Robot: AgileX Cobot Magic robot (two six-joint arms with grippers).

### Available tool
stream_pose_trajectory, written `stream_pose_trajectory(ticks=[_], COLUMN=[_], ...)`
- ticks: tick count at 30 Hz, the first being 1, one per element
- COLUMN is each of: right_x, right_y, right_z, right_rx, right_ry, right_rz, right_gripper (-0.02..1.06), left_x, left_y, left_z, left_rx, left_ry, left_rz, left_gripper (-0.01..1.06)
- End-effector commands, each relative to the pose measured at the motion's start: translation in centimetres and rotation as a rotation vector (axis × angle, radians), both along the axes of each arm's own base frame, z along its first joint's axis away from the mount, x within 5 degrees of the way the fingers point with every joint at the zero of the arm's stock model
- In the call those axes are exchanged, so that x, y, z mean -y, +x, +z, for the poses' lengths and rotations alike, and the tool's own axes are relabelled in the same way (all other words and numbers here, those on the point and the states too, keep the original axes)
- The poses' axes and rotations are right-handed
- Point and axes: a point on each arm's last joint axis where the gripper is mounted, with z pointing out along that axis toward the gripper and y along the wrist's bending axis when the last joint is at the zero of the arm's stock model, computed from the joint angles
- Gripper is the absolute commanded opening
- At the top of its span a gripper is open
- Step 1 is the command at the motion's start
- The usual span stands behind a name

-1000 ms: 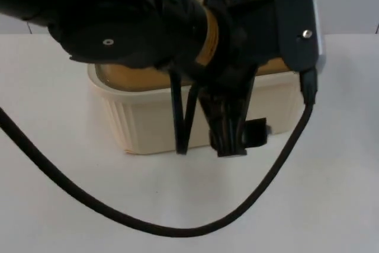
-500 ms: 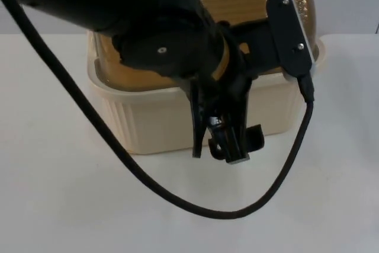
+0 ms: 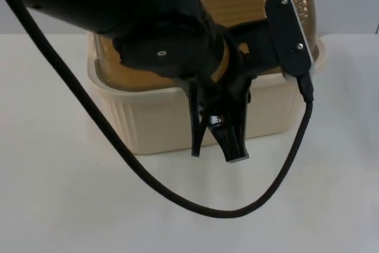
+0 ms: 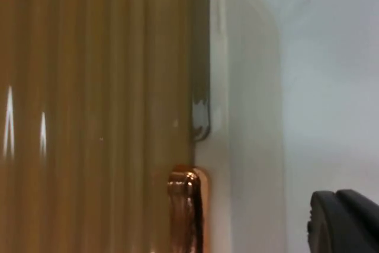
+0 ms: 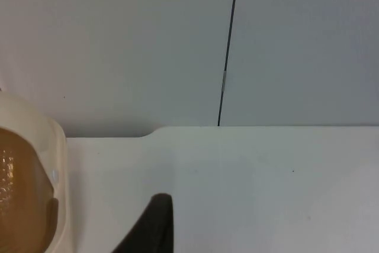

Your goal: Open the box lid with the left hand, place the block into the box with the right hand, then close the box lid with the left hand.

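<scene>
We saw the cream box point(image 3: 148, 122) standing on the white desk point(image 3: 71, 205) near the grey partition wall point(image 5: 118, 45), its ribbed amber lid point(image 3: 254, 4) seated on the rim, so by our reading the task was still at its first step, the opening. The left hand point(image 3: 216, 149) hung over the box's near wall, its two black fingers point(image 3: 234, 146) pointing down past the front edge and closed together. We judged it was placed there because the lid's front lip is the natural place to catch and lift. In the left wrist view the amber lid ran alongside the cream rim point(image 4: 243, 117), with a glossy amber tab point(image 4: 185, 205) at the edge, probably the catch the hand was after.

The right hand point(image 5: 155, 223) waited off to the side, above the bare desk just beside the box's corner point(image 5: 44, 146); we could not tell whether its fingers were apart or together. We could not make out the block anywhere, so where it lay we cannot say. The lid would likely pivot at its far edge, so the lift called for a hold under the front lip.
</scene>
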Motion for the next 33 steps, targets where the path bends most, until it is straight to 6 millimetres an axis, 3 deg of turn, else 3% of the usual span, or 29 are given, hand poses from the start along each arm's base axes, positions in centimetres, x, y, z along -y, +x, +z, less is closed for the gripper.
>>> stream_pose_trajectory(ticks=[1,21,33], right_x=[0.1,0.1,0.0], right_y=[0.2,0.5,0.5], right_z=[0.2,-0.1,-0.1], right_rx=[0.012,-0.015,-0.015], right_ry=[-0.013,-0.011,-0.007], right_rz=[0.001,-0.001,0.001], right_gripper=[1.05,1.05,1.05], left_x=[0.0,-0.2,-1.4], left_y=[0.2,0.9,2.3], left_z=[0.1,0.3,0.5], left_rx=[0.02,0.121,0.138], left_ry=[0.018,0.061,0.045], left_rz=[-0.011,-0.023,0.047], left_gripper=[0.0,0.0,0.0])
